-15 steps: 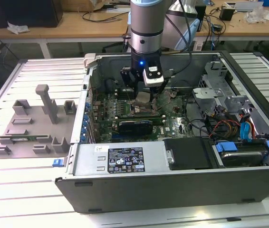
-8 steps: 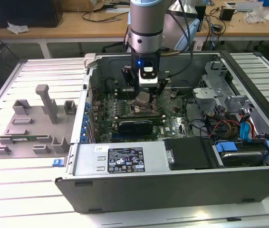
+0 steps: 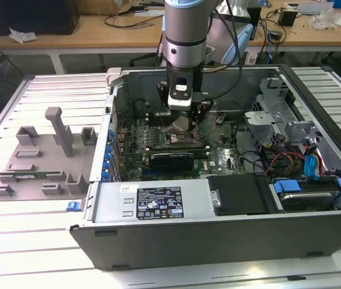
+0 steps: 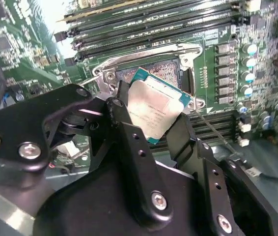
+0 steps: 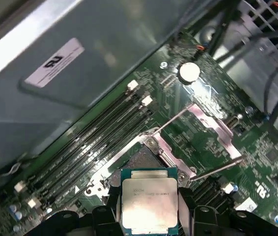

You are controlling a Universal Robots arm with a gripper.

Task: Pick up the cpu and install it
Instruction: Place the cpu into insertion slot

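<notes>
one claw (image 4: 151, 118) clamps the cpu (image 5: 150, 201), silver top tilted, above the socket (image 4: 159, 72).

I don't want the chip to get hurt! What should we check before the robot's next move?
1. cpu gripped by the end effector: ok.
2. socket uncovered: ok.
3. cpu hanging over the socket, not seated: ok.
4. cpu corners lined up with the socket: cannot tell.
5. metal frame swung clear of the socket: ok.
</notes>
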